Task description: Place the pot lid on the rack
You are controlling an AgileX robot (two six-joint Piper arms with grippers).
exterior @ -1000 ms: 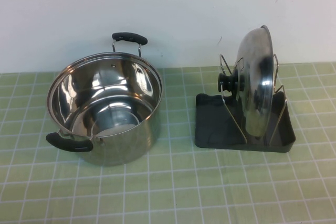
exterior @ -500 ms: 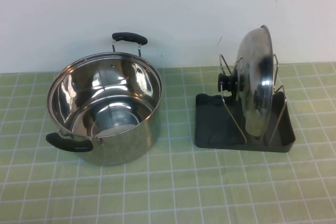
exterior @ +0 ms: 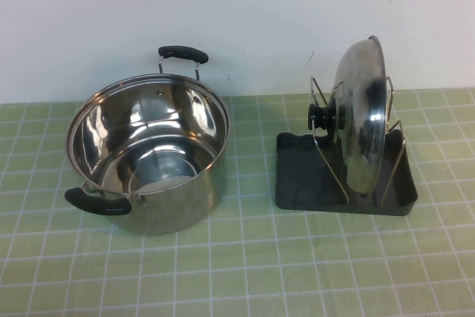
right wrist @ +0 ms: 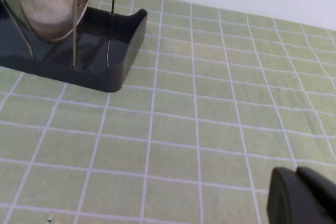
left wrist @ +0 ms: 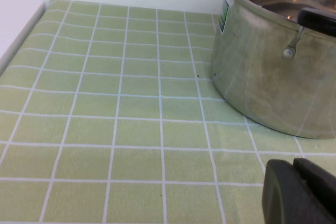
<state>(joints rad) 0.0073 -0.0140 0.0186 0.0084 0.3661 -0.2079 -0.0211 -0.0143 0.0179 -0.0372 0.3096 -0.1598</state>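
The shiny steel pot lid (exterior: 362,120) stands on edge between the wire loops of the dark grey rack (exterior: 297,176), its black knob (exterior: 320,118) facing the pot. It also shows in the right wrist view (right wrist: 44,3), with the rack (right wrist: 123,45) under it. Neither arm shows in the high view. My left gripper (left wrist: 300,190) is shut and empty above the mat, beside the pot. My right gripper (right wrist: 300,195) is shut and empty above the mat, apart from the rack.
A deep steel pot (exterior: 148,150) with two black handles stands open on the left of the green checked mat (exterior: 245,272); it also shows in the left wrist view (left wrist: 273,72). A white wall runs along the back.
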